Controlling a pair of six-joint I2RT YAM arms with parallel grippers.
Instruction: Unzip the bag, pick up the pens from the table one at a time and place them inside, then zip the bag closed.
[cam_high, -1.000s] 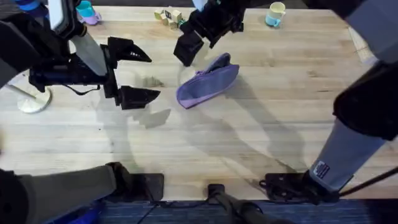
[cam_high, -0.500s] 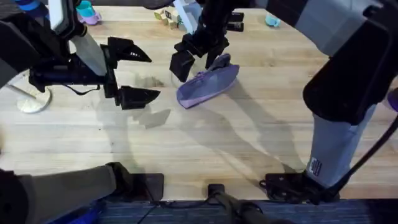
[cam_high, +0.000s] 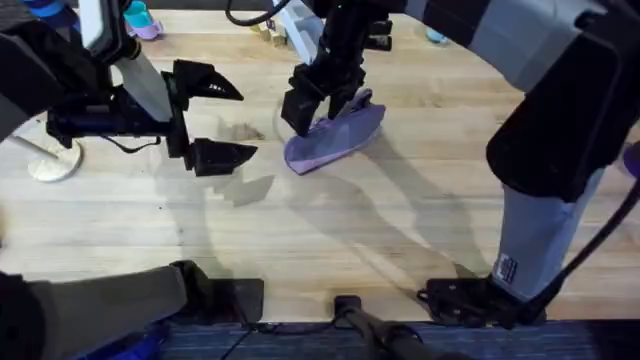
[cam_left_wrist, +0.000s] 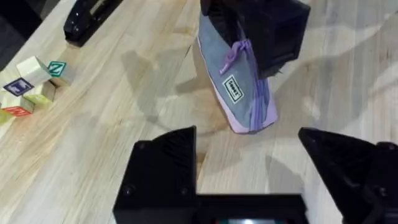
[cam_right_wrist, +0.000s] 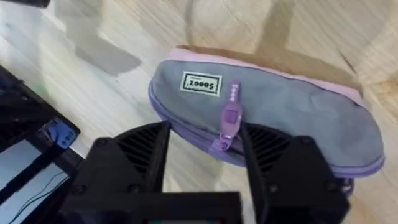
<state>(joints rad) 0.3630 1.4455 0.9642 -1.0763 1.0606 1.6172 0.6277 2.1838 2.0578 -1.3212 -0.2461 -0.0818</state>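
Two spread black fingers of the right gripper (cam_right_wrist: 202, 171) should pinch the zip tab (cam_right_wrist: 228, 118) on the soft lilac pouch (cam_high: 335, 135) near the table's (cam_high: 400, 230) middle; the left gripper (cam_high: 215, 120) hangs spread wide.

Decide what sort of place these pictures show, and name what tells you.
Probably a robotics lab workbench: two robot arms work over a pale wooden butcher-block table holding practice props, a lilac fabric pencil pouch and lettered toy blocks.

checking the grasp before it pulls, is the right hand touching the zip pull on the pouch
Cannot tell. In the right wrist view the right hand has its fingers either side of the zip pull on the pouch, but contact isn't plain.
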